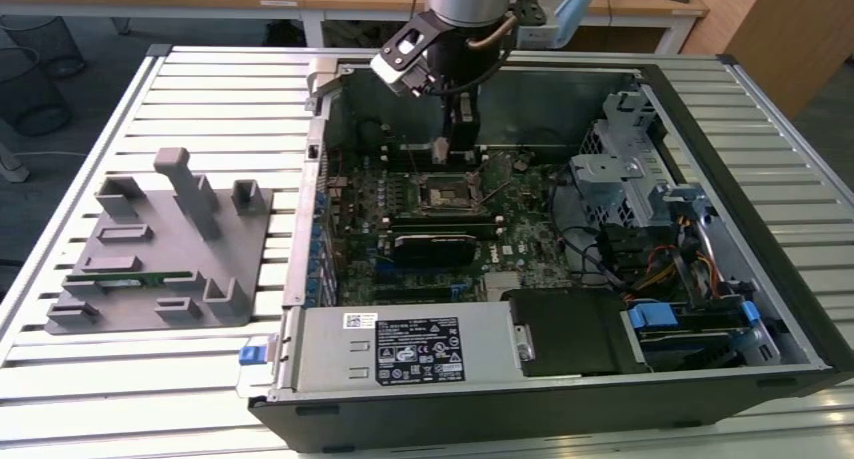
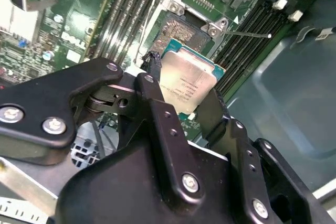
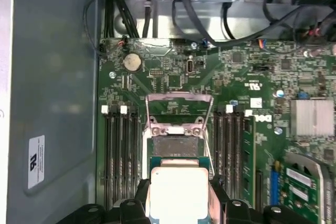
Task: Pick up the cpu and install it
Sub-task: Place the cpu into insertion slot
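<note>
Inside an open computer case (image 1: 747, 229) lying on a slatted bench (image 1: 200, 79), a robot arm's claw (image 2: 184, 92) is pinching the cpu (image 2: 190, 80) by two opposite edges, one black finger (image 2: 152, 74) pressing on each side. The cpu is showing as a small flat square, its silver metal plate facing up and ringed by a thin green rim. Being square, it is offering no long axis. In the first wrist view it is sitting level, its sides running parallel to those of the socket (image 3: 173, 142), whose metal frame (image 3: 178, 103) is standing flipped open. The chip is hanging just beside the socket over the green motherboard (image 3: 252, 77); whether the two are touching cannot be told. In the exterior view, the claw is showing at twelve o'clock of the socket, and a grey fixture (image 1: 160, 249) is resting at nine o'clock of the case.
</note>
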{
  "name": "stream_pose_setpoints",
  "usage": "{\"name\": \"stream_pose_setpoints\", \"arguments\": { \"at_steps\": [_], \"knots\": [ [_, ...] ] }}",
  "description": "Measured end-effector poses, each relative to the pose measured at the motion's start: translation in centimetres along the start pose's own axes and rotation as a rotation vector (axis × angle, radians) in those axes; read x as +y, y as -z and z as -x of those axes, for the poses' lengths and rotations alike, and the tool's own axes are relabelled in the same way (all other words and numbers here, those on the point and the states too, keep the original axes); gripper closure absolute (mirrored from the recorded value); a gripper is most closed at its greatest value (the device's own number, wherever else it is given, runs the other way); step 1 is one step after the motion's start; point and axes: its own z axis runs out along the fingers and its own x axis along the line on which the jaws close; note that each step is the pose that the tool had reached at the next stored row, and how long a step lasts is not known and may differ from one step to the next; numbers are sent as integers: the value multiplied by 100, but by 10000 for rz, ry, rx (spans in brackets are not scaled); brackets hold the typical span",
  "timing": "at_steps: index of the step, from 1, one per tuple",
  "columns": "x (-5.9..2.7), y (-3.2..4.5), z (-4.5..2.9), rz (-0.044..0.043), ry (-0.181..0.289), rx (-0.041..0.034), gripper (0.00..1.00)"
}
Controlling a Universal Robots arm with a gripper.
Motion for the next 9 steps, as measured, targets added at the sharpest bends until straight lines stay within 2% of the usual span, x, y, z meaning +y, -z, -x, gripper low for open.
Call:
{"name": "stream_pose_setpoints", "arguments": {
  "at_steps": [4,9],
  "knots": [
    [-2,-73,-14,7,469,9,47],
    [3,-163,-25,8,519,10,47]
  ]
}}
